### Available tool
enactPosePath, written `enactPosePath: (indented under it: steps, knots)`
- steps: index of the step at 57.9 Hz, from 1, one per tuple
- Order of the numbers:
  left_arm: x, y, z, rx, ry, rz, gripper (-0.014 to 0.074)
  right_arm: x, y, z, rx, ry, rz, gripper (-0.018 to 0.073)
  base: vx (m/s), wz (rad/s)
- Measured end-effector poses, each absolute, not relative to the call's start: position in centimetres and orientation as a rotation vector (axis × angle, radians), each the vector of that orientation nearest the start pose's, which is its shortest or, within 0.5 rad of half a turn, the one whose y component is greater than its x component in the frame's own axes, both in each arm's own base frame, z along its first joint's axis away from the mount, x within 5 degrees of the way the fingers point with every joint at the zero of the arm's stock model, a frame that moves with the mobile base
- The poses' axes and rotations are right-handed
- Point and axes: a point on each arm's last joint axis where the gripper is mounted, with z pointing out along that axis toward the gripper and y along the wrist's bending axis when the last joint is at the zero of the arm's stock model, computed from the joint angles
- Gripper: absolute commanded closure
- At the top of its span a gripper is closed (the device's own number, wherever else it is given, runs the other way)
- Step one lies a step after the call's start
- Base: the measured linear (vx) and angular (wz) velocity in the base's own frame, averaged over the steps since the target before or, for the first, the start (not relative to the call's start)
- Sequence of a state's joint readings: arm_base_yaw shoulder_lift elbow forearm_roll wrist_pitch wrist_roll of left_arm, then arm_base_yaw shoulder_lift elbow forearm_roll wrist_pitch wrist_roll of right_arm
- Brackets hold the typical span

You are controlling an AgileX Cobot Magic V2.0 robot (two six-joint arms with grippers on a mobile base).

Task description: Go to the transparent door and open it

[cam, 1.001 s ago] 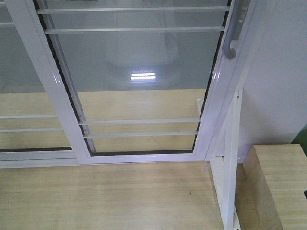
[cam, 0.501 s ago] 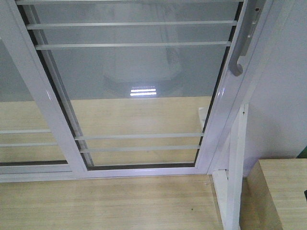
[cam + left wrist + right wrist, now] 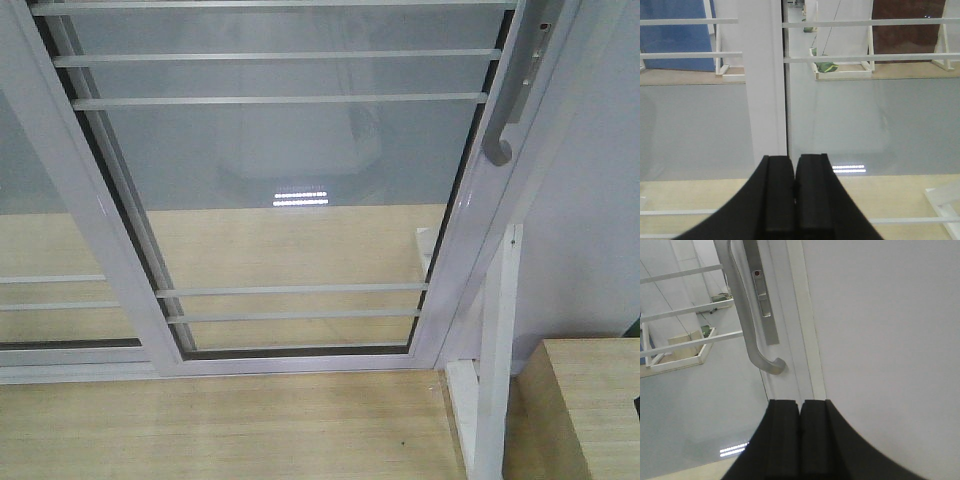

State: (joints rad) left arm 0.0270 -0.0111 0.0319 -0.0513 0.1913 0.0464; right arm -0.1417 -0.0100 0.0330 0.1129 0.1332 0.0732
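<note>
Pale wooden floor (image 3: 220, 420) fills the near part of the front view. At its right edge stands a light wooden block (image 3: 590, 410), with a bare white slanted post (image 3: 497, 350) just beside it.

Both grippers are near the glass and hold nothing. The left gripper (image 3: 795, 195) has its black pads pressed together. It faces a white upright stile (image 3: 765, 75) where two glass panels meet. The right gripper (image 3: 800, 440) is likewise closed, pad against pad. It sits below the curved grey handle (image 3: 747, 330) and apart from it, and faces the white frame beside a plain white wall (image 3: 880, 330).

The transparent door (image 3: 290, 180) stands at the far edge of the wooden floor and fills the middle of the front view. Its bottom rail rests in the track. Thin white bars cross the glass, two low and three high. The handle is on its right stile, toward the top right corner, with a narrow lock plate (image 3: 762, 295) beside it. A second white-framed glass panel (image 3: 40, 230) overlaps it on the left.

Through the glass are more wood flooring, then glossy grey floor carrying a bright striped light reflection (image 3: 300, 198).
</note>
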Motion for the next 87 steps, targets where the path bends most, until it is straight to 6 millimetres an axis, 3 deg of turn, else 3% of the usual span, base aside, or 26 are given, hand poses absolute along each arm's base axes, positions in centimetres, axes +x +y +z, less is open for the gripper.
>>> enactPosePath:
  steps: [67,78,87]
  knots:
    - [5.6,0.1,18.8,-0.014,1.67,0.016,0.053,5.6,-0.7,19.0,0.257,1.624,0.047,0.0565,0.0,0.0]
    - [5.7,0.1,19.8,-0.018,1.562,0.02,0.053,5.7,-0.7,19.4,0.253,1.578,0.043,0.0565,0.0,0.0]
    - [5.5,0.3,21.4,-0.085,1.38,-0.039,0.053,5.5,-0.9,21.0,0.241,1.403,0.031,0.0564,0.0,0.0]
